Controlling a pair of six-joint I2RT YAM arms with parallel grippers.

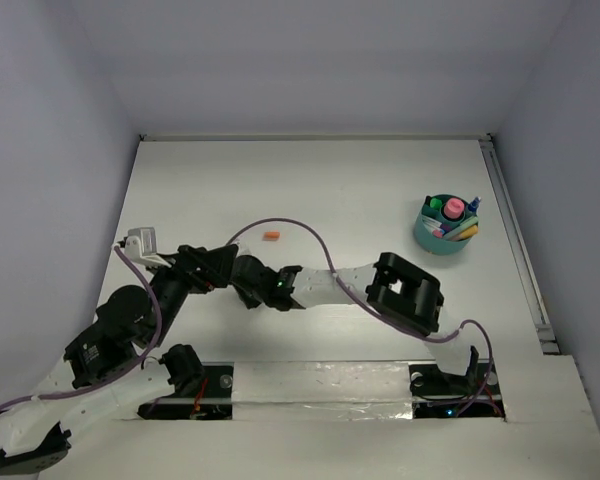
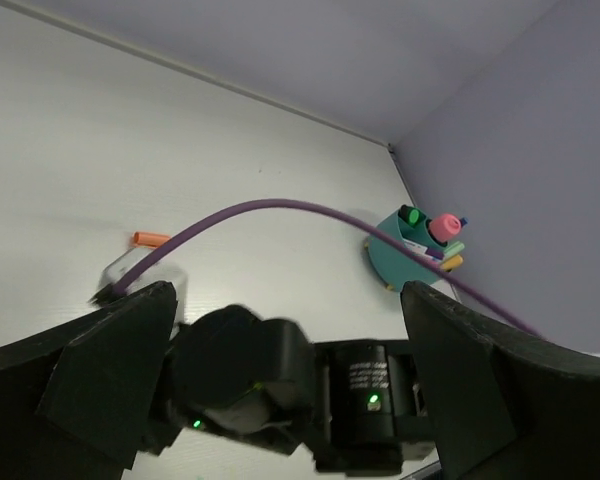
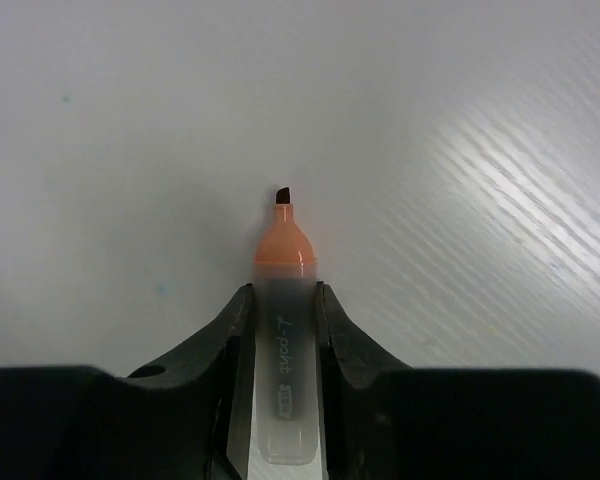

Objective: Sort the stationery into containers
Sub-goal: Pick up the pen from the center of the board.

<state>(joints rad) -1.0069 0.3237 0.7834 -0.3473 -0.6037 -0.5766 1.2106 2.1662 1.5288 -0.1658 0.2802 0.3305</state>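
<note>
Grips uncapped orange marker (image 3: pixel 284 300) between right fingers (image 3: pixel 235 330), dark tip forward, over counter (image 3: pixel 130 120). Holds left fingers (image 2: pixel 110 370) spread wide. Finds teal tub (image 1: pixel 440 243), stocked, near right counter edge; orange cap (image 1: pixel 271 236) loose mid-counter, well apart from tub.

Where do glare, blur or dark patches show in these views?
Right wrist: striped glare on the table at right; marker in the right end effector sharp. Left wrist: left end effector a dark silhouette, tub clear. Top: even, soft light.

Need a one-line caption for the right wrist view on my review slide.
Right pincer clamps an uncapped orange highlighter by its pale barrel, chisel tip pointing away over the white table.
</note>
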